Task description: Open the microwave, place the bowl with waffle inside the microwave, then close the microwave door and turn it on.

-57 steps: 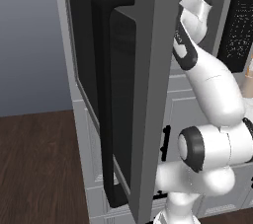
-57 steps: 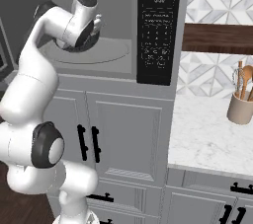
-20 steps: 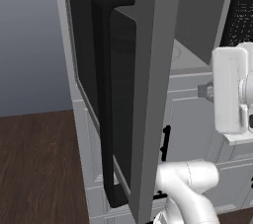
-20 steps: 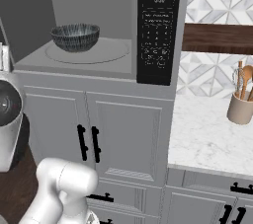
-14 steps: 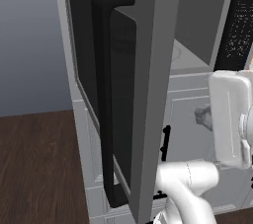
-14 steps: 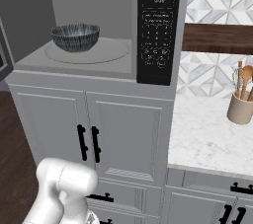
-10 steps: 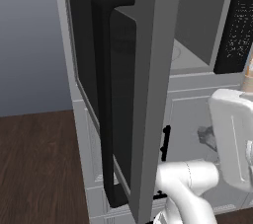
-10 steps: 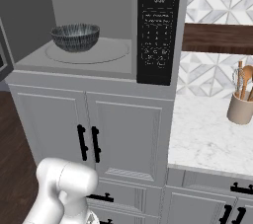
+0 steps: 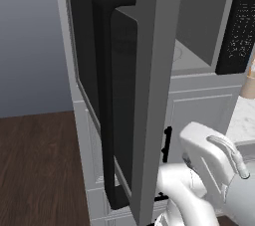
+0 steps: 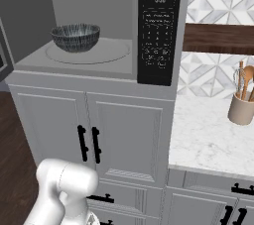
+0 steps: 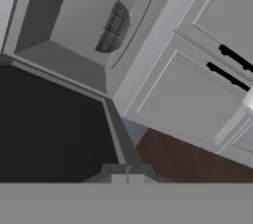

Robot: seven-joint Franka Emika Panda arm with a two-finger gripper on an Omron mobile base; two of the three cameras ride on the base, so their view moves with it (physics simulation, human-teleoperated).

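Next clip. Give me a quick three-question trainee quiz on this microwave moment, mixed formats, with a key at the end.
1. True or false: the microwave door stands open.
2. Multiple choice: where is the bowl?
A. on the marble counter
B. on the round plate inside the microwave
C. on the wooden floor
3. Fill in the blank: beside the microwave, on the marble counter, a beige holder carries wooden ______.

Key:
1. True; the door with its black bar handle is swung wide, and the cavity is exposed.
2. B
3. utensils
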